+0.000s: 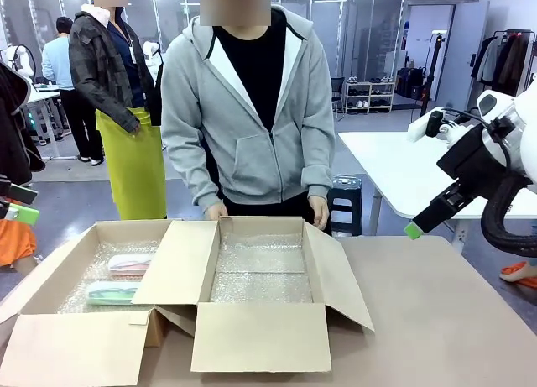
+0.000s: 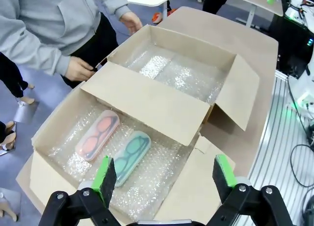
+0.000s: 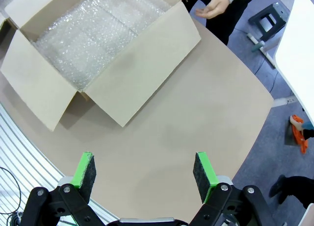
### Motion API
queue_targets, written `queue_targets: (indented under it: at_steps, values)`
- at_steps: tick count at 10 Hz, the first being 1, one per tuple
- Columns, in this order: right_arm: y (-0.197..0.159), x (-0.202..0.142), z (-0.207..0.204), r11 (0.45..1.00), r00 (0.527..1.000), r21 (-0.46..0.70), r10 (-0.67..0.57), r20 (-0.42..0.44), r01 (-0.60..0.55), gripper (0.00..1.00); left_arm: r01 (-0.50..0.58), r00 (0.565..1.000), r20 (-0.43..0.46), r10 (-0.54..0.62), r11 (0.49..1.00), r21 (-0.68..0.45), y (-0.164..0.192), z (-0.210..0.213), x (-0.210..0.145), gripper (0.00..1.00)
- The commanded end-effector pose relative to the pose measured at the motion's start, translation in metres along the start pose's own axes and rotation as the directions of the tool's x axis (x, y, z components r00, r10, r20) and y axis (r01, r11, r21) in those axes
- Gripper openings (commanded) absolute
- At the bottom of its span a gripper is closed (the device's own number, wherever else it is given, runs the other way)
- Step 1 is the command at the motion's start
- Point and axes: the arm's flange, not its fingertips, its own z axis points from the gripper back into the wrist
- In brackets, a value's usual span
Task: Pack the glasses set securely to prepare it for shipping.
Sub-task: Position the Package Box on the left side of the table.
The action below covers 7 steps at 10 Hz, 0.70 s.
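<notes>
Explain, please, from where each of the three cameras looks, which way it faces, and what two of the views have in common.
Front view: sits between the arms, looks across the table at the person in a grey hooded jacket; the right tool hangs at the right.
Left wrist view: looks down past the open left tool at the pale pink glasses case and the mint green glasses case.
Right wrist view: looks down past the open right tool at the tan tabletop.
Shared: all three show the open brown cardboard box lined with clear bubble wrap.
</notes>
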Motion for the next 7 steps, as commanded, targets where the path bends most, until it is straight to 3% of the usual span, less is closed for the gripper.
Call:
queue_targets:
  at_steps: [1, 7]
  values:
    - [0.002, -0.0006, 0.0004, 1.0, 1.0, -0.011, 0.002, -0.001, -0.002, 1.0, -0.004, 1.0, 0.006, 0.004, 1.0, 0.009, -0.0012, 0.001, 0.0015, 1.0]
    - [0.002, -0.0006, 0.0004, 1.0, 1.0, -0.011, 0.002, -0.001, -0.002, 1.0, -0.004, 1.0, 0.006, 0.004, 1.0, 0.009, -0.0012, 0.001, 0.0015, 1.0]
